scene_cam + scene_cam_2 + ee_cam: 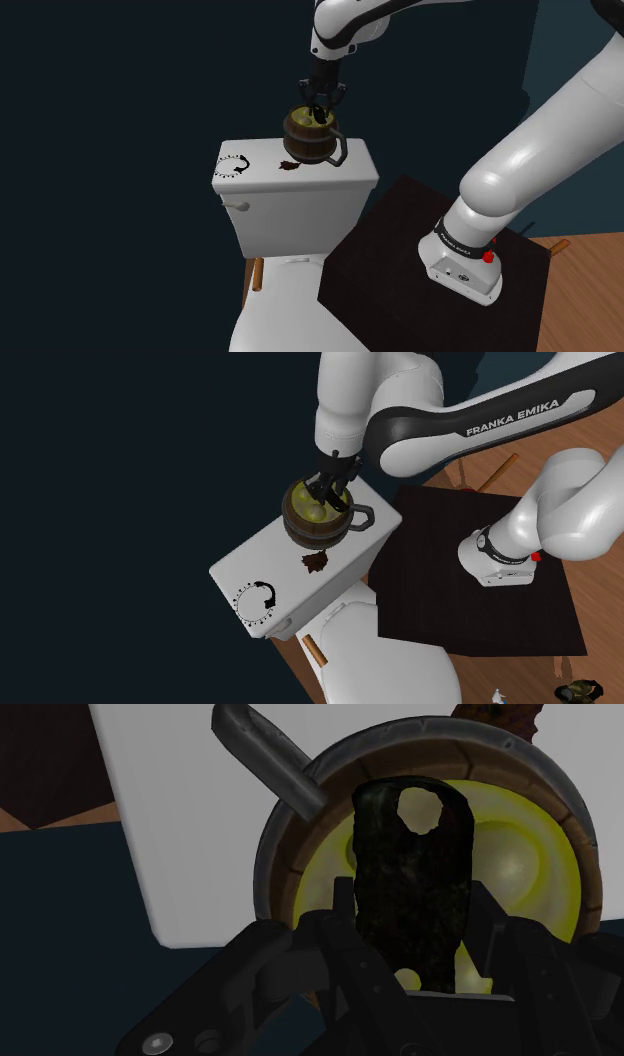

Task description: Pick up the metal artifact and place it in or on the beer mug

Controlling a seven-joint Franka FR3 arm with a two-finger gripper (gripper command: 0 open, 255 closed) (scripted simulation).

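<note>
We are at the placing step. The claw (322, 108) is closed on the metal artifact (400, 894), a dark, mottled piece with a hole near its far end, clasped between the two black fingers. It hangs directly over the mouth of the beer mug (318, 524), with its tip at about the level of the rim; how far it dips inside we cannot tell. The mug is a squat brown barrel with a grey rim and handle (268, 754) and a yellow filling, and it stands upright on the white toilet tank lid (262, 185).

From the wrist view, the artifact sits near the centre of the mug's opening, with its far end close to the rim, on the same side as the handle. A small brown scrap (290, 166) lies on the lid just beside the mug's base, and a black curled ring (255, 599) lies well apart from the mug, near the lid's far end.

As we judge it, the next move calls for little: a short descent if any, then opening the fingers so the piece drops onto the yellow surface. The claw should lift straight up afterwards, so the fingers do not catch the rim and tip the mug.
</note>
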